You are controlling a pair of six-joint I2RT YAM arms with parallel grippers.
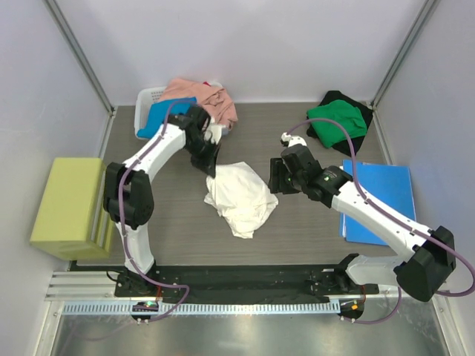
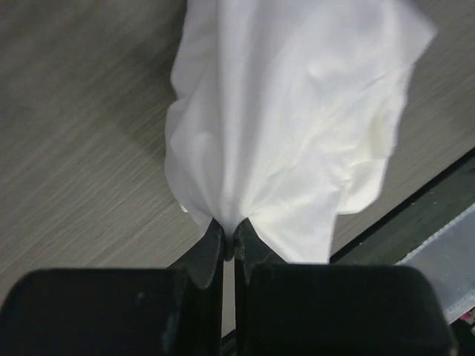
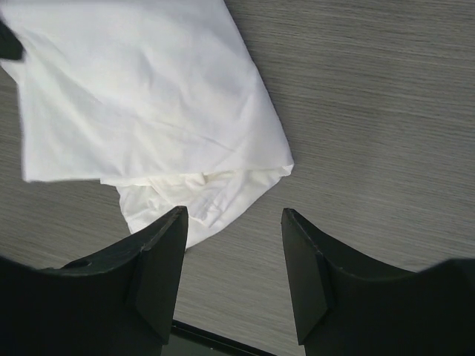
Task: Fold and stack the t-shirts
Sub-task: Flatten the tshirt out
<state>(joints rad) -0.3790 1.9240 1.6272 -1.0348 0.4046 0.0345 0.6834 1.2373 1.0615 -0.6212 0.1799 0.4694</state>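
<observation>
Grey wood-grain table (image 1: 178,230) spreads under both arms. On it the left pincer (image 2: 229,241) is clamped tight on a gathered edge of the white t-shirt (image 2: 289,133), and the cloth fans away from the closed tips in soft pleats. The right pincer (image 3: 232,215) is spread wide with nothing between its fingers, poised just short of the shirt's opposite side, where a folded-over corner and a lower layer show. The shirt lies crumpled near the middle of the table, between the two arms. It looks light and limp with no stiffness at all, so a single pinch only bunches it. A second hold on a free corner or hem edge, catching one layer cleanly, would probably let it be pulled flat. Further out, a green t-shirt (image 1: 338,119) sits folded on a black t-shirt (image 1: 361,137) at the far right, beside the blue folder (image 1: 386,200). A salmon pink t-shirt (image 1: 204,96) and a bright blue t-shirt (image 1: 165,116) spill from the white basket (image 1: 148,98) at the far left.
</observation>
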